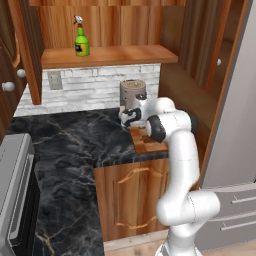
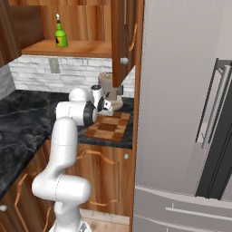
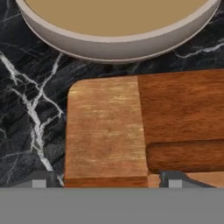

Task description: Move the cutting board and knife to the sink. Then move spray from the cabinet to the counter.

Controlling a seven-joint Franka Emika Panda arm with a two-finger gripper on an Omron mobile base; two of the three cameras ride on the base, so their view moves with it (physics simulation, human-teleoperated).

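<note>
Pincer (image 3: 107, 180) tips stand spread either side of the cutting board (image 3: 144, 127) corner, low over the worktop (image 3: 30, 109). Left of the board is bare marble; beyond it, a round beige base (image 3: 118, 30). Rigid, fairly heavy wood: pinch across its edge.

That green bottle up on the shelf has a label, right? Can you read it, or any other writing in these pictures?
Spray label: a black-and-white patch, too small and blurred to read.
Cutting board, counter, cabinet: no words, numbers or signs on them.
No text can be read anywhere in these pictures.
</note>
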